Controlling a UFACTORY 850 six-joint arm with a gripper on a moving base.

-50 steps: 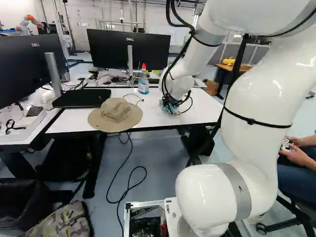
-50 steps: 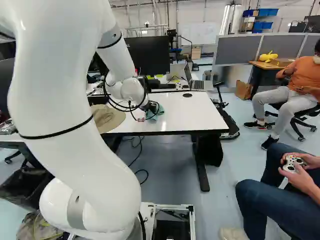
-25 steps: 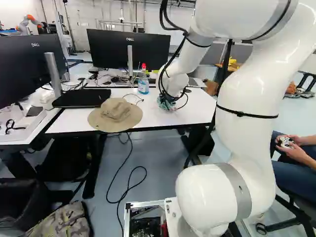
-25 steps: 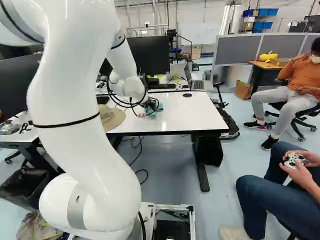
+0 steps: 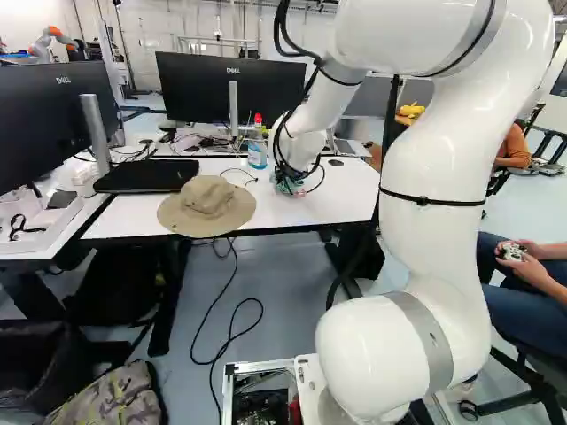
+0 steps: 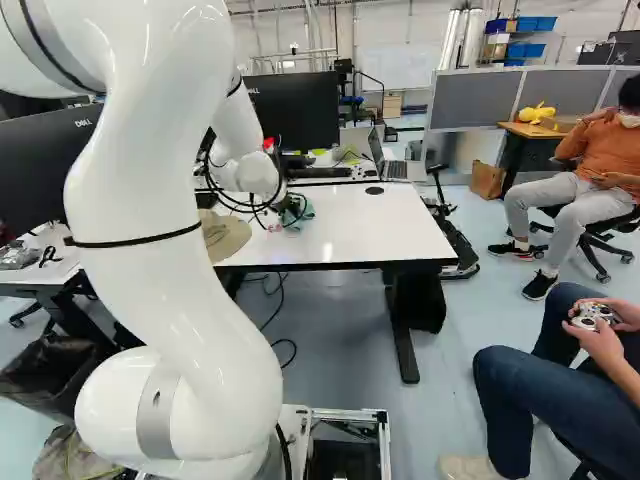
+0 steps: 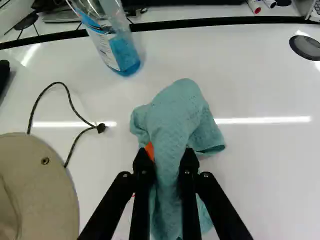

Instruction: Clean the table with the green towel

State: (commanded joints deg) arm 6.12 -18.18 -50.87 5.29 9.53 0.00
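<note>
The gripper (image 6: 275, 212) is low over the white table (image 6: 400, 225), partly hidden by cables in both base views. In the wrist view the gripper (image 7: 167, 162) is shut on the green towel (image 7: 175, 117), which is bunched between its two fingers and spreads ahead of them onto the tabletop. An orange pad (image 7: 149, 150) shows beside the cloth. In the right base view a bit of the towel (image 6: 300, 214) sticks out past the gripper.
A tan hat (image 5: 208, 205) lies at the table's front edge, its cord reaching toward the towel. Behind the gripper stands a bottle of blue liquid (image 5: 257, 149). Monitors (image 5: 232, 87), a black flat object (image 5: 146, 175) and a laptop (image 6: 390, 160) are farther off. Another robot (image 5: 51, 40) stands far back.
The arm has swung leftward over the table, carrying the towel with it toward the hat and bottle. The base has not moved.
</note>
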